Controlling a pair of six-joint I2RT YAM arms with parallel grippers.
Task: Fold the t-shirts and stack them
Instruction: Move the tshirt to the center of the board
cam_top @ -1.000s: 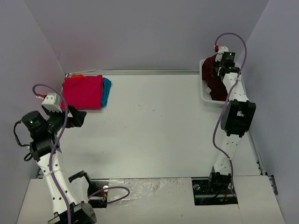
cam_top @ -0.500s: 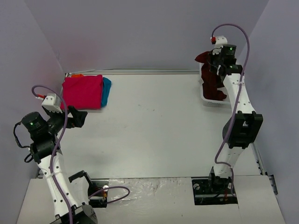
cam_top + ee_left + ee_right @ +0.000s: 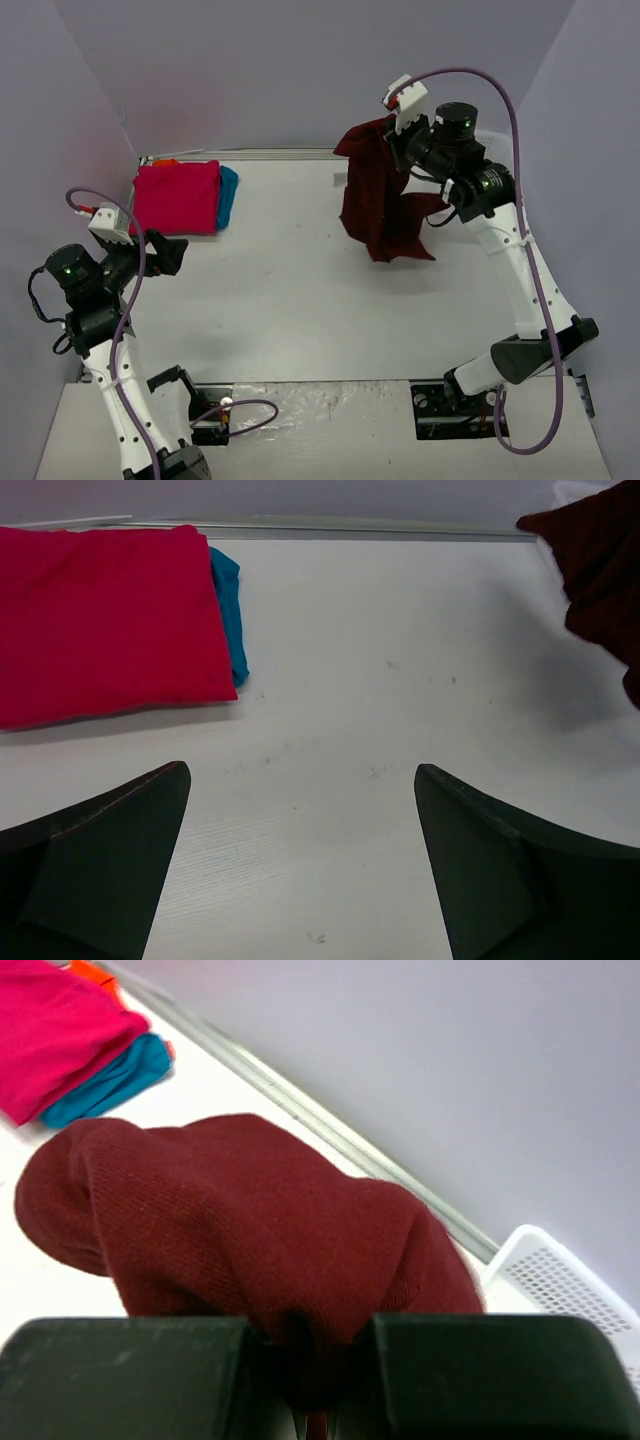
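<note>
A dark maroon t-shirt [image 3: 375, 205] hangs bunched above the table's back right, and my right gripper [image 3: 397, 135] is shut on its top fold. In the right wrist view the maroon cloth [image 3: 250, 1220] bulges out from between the closed fingers of the right gripper [image 3: 310, 1365]. At the back left lies a folded stack: a pink t-shirt [image 3: 177, 197] on top, a teal one [image 3: 229, 195] under it and an orange edge [image 3: 165, 162] behind. My left gripper [image 3: 165, 250] hovers just in front of that stack, open and empty, pink shirt [image 3: 100, 620] ahead of the left gripper [image 3: 300, 775].
A white mesh basket [image 3: 560, 1270] sits at the back right, beside the wall. A metal rail [image 3: 280, 153] runs along the table's far edge. Grey walls close in the left, back and right sides.
The right arm has lifted the maroon t-shirt out of the basket and swung it left, over the table. The left arm has barely moved.
</note>
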